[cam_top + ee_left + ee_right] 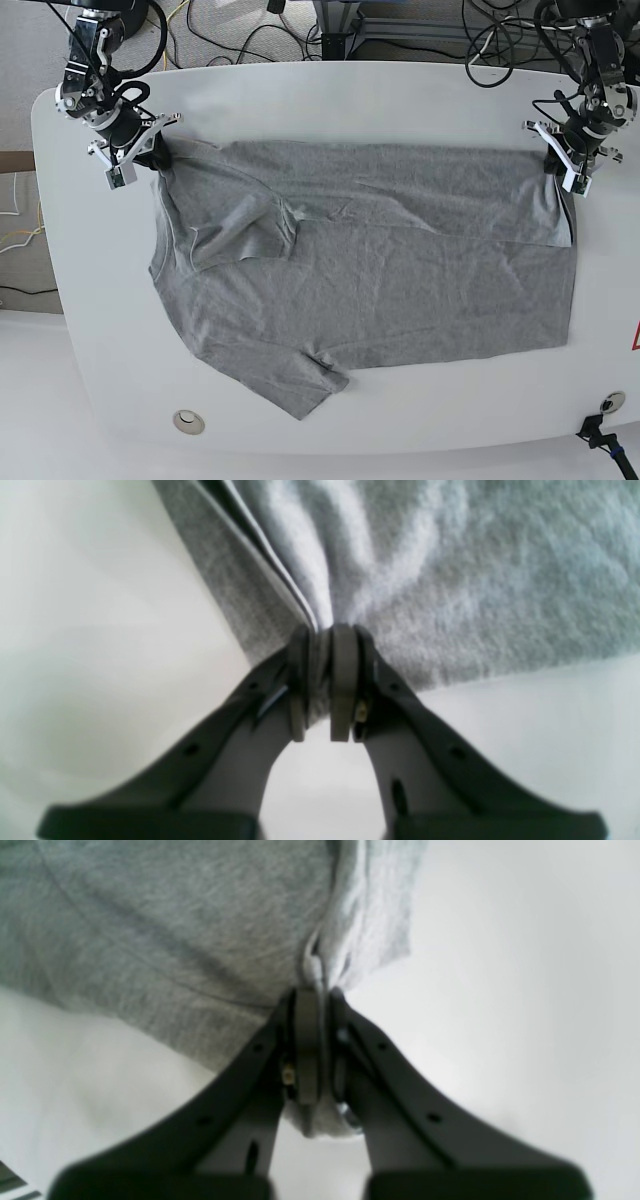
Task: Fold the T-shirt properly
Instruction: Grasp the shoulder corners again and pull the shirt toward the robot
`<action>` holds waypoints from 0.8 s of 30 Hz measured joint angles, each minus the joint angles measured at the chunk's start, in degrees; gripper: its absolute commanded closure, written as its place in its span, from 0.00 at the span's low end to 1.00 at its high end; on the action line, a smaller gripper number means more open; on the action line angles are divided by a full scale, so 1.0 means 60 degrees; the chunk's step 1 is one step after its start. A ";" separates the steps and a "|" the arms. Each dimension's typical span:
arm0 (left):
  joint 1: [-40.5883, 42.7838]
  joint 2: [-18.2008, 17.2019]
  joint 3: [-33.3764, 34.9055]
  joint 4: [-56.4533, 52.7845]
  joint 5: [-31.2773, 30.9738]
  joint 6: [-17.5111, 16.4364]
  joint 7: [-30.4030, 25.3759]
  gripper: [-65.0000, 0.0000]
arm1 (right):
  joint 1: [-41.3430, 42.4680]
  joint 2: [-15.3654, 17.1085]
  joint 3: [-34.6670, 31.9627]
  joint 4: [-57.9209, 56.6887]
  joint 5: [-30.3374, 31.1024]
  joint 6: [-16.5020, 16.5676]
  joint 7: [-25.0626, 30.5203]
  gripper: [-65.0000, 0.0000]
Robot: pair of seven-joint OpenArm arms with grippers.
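Grippers pinch the T-shirt (380, 270) at both upper corners: left gripper (562, 160) clamped at upper right, right gripper (152, 152) clamped at upper left.

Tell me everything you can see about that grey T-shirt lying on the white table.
The heather-grey short-sleeved T-shirt looks like soft cotton, wrinkled, and lies spread sideways on the round-cornered white table. No lettering shows. One sleeve is folded onto the body, the other pokes toward the near edge. The black left gripper is shut on a hem corner, and the black right gripper is shut on bunched fabric at the shoulder end.
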 measured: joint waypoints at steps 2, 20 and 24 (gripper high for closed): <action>0.0710 -0.0011 -0.0004 0.0546 -0.0058 -0.0015 -0.0022 0.94 | -0.0645 -0.0080 0.0466 0.0419 0.0036 0.0102 -0.0102 1.00; 0.3880 0.0765 -0.0288 0.2998 0.0066 -0.0055 0.0204 0.94 | -0.3231 -0.0051 0.1319 0.2244 -0.0251 0.0004 -0.0790 1.00; 0.3880 0.0714 -0.0313 0.2998 0.0069 -0.0058 0.0211 0.86 | -0.3202 -0.0051 0.1319 0.2237 -0.0259 -0.0069 -0.0794 1.00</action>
